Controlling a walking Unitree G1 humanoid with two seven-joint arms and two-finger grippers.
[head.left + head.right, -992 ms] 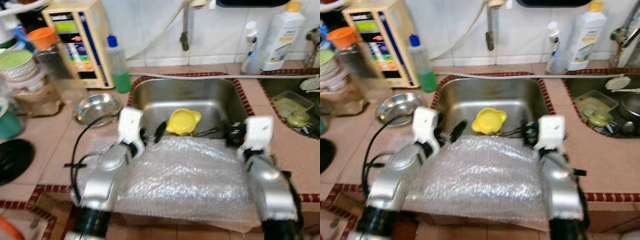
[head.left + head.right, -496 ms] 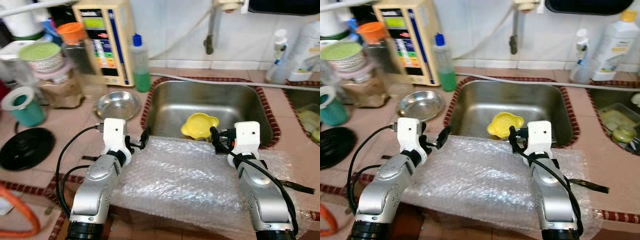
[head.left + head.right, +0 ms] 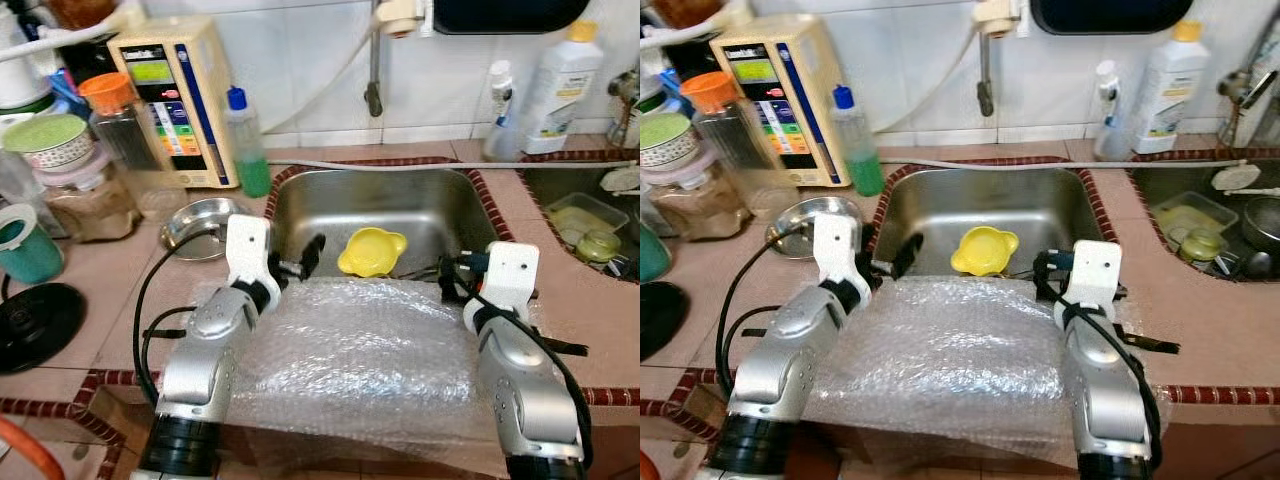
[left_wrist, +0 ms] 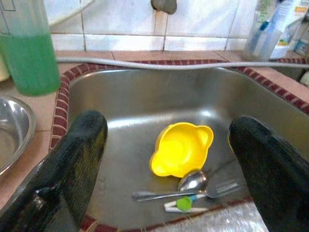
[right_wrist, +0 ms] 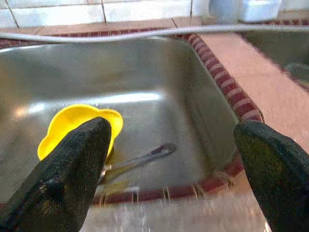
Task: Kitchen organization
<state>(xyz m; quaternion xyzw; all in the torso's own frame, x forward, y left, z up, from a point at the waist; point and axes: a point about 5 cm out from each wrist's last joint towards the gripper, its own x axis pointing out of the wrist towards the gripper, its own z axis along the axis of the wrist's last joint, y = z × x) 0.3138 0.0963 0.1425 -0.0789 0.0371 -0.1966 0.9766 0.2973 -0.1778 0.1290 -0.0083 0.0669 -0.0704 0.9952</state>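
A yellow bowl (image 3: 372,250) lies in the steel sink (image 3: 400,195), with a spoon (image 4: 192,181), a fork (image 4: 222,187) and a small green-capped piece beside it at the near wall. A sheet of bubble wrap (image 3: 370,350) covers the counter in front of the sink, and both silver arms rest over it. My left gripper (image 3: 305,262) is open at the sink's near left rim and points at the bowl. At the near right rim my right gripper (image 3: 452,275) is also open. Both grippers hold nothing.
Left of the sink are a steel bowl (image 3: 200,215), a green soap bottle (image 3: 245,145), a boxy appliance (image 3: 175,100), jars (image 3: 120,115), a teal cup (image 3: 25,245) and a black lid (image 3: 25,320). White bottles (image 3: 560,85) stand at the back right, above a second basin (image 3: 585,215) holding containers.
The head view has swung left and back to the right. Both arms stay over the bubble wrap at the sink's near rim, still open, and the left gripper now reaches past the rim.
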